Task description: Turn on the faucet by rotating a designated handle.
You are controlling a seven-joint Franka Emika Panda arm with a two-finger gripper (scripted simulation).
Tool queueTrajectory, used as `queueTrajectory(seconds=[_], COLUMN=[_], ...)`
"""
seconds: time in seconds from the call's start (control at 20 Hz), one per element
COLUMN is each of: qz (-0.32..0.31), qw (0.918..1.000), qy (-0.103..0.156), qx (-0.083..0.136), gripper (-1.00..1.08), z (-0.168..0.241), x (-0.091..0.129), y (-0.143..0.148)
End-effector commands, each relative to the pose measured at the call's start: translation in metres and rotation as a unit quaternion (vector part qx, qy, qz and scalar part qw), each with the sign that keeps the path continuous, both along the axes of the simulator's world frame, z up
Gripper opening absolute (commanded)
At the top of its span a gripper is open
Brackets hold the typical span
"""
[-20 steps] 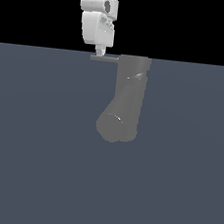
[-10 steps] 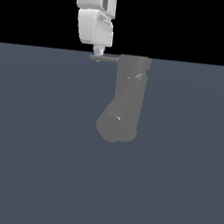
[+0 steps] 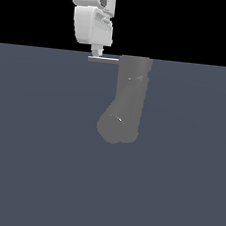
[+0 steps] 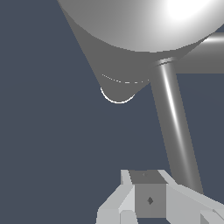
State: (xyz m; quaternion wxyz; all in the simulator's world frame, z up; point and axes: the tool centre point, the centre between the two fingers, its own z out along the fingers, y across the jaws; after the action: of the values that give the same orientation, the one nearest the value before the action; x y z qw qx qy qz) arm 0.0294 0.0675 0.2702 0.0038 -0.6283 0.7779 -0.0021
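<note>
The faucet is a thick matte grey upright cylinder, and its stout angled spout ends in a round face. From its top the handle, a thin grey rod, sticks out toward the exterior view's left. My white gripper hangs just above the handle's outer end, its tip touching or almost touching the rod. In the wrist view the handle runs from the faucet down past the side of my gripper. The fingers look pressed together with nothing between them.
The faucet stands on a flat dark blue-grey floor that fills the lower part of the exterior view, under a black background. A second grey bar sticks out from the faucet's top in the wrist view.
My gripper has shifted a little toward the exterior view's left. The handle now looks slightly longer on that side, as if it has swung a little.
</note>
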Motion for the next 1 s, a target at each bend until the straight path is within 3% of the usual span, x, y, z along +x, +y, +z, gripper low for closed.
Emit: queueTrajectory(seconds=[0.0,0.85,0.95], qz=[0.000,0.000,0.000], qw=[1.0000,1.0000,1.0000], qy=[0.004,0.004,0.001], qx=[-0.001,-0.001,-0.002], gripper=[-1.00,-1.00,-1.00], z=[0.000,0.000,0.000], x=[-0.010,-0.052,-0.047], y=[0.001,0.007,0.007])
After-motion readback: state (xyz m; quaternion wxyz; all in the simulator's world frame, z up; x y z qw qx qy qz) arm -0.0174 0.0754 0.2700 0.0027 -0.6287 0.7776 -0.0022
